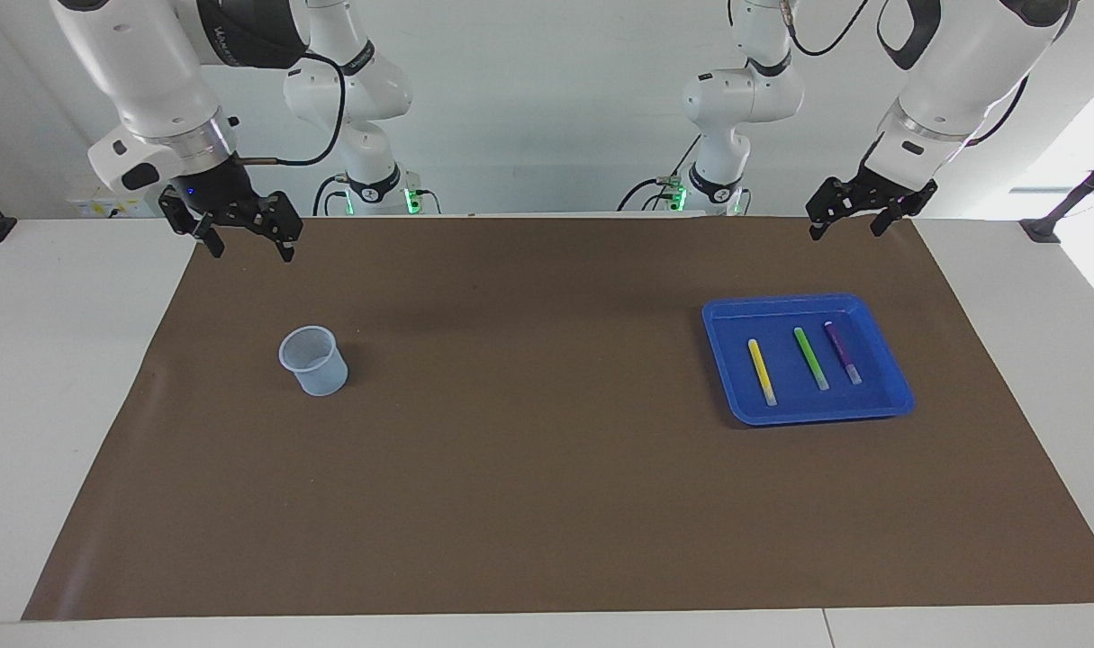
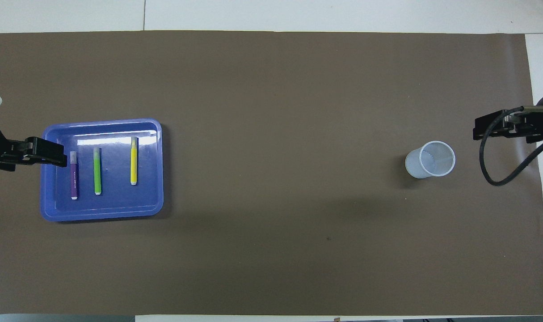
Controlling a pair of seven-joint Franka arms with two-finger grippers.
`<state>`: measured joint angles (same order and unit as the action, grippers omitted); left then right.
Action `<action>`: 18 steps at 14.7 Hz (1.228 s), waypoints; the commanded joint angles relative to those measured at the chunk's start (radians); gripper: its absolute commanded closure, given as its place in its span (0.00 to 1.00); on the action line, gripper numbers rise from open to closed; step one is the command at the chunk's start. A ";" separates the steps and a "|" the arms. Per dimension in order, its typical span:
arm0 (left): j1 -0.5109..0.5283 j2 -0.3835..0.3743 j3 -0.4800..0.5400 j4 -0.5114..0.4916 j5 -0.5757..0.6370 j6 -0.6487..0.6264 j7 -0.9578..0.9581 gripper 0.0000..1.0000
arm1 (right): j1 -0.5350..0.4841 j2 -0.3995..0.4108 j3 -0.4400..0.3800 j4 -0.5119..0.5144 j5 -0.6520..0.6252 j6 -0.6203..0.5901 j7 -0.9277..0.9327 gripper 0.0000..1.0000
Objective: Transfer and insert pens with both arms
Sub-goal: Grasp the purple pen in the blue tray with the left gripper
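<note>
Facing view: both arms raised at the robots' edge of the mat, nothing held.
Left gripper (image 1: 857, 219): fingers spread and empty, up in the air at the left arm's end; the tray (image 1: 889, 337) lies on the mat below the fingertips and out toward the table's middle depth.
Right gripper (image 1: 240, 236): fingers spread and empty, raised at the right arm's end, waiting; the cup (image 1: 312, 360) stands upright on the mat below it.
Pens: yellow pen (image 1: 761, 370), green pen (image 1: 810, 357) and purple pen (image 1: 842, 352) lie flat in the tray, side by side, apart from one another, well clear of the fingers.
Nearer arm: the left, judged from the tray lying at its end; the purple pen is closest to its fingers.

Overhead view: same layout, half a turn round.
Left gripper (image 2: 52, 154): tips overlap the tray (image 2: 153, 129) rim, just beside the purple pen's (image 2: 73, 175) pale cap; overlap only, no contact.
Long axis: the green pen (image 2: 97, 171), yellow pen (image 2: 133, 161) and purple pen run toward and away from the robots, near parallel, crosswise to the fingers' reach.
Pointing: purple pen's pale cap farther from the robots.
Right gripper (image 2: 490, 127): beside the cup (image 2: 430, 159), mouth open upward.
Coming move, judged: left arm descends to a pen, fingers straddling its axis.
</note>
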<state>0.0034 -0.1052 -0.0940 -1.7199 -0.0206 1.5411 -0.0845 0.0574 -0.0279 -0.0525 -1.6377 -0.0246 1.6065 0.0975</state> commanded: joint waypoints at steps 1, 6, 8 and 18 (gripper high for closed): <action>-0.019 0.006 0.008 0.011 -0.006 0.002 -0.009 0.00 | -0.013 -0.014 0.005 -0.014 0.006 -0.008 -0.018 0.00; -0.008 -0.022 0.010 -0.045 -0.006 0.023 -0.008 0.00 | -0.013 -0.014 0.005 -0.014 0.006 -0.008 -0.018 0.00; 0.001 -0.059 0.013 -0.127 -0.005 0.086 -0.005 0.00 | -0.013 -0.014 0.005 -0.014 0.006 -0.008 -0.018 0.00; 0.231 0.123 0.019 -0.409 -0.005 0.560 0.345 0.00 | -0.013 -0.014 0.005 -0.014 0.006 -0.008 -0.018 0.00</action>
<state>0.2033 -0.0841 -0.0710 -2.1304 -0.0207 2.0084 0.1852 0.0574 -0.0279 -0.0525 -1.6377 -0.0246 1.6065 0.0975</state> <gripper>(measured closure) 0.000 0.000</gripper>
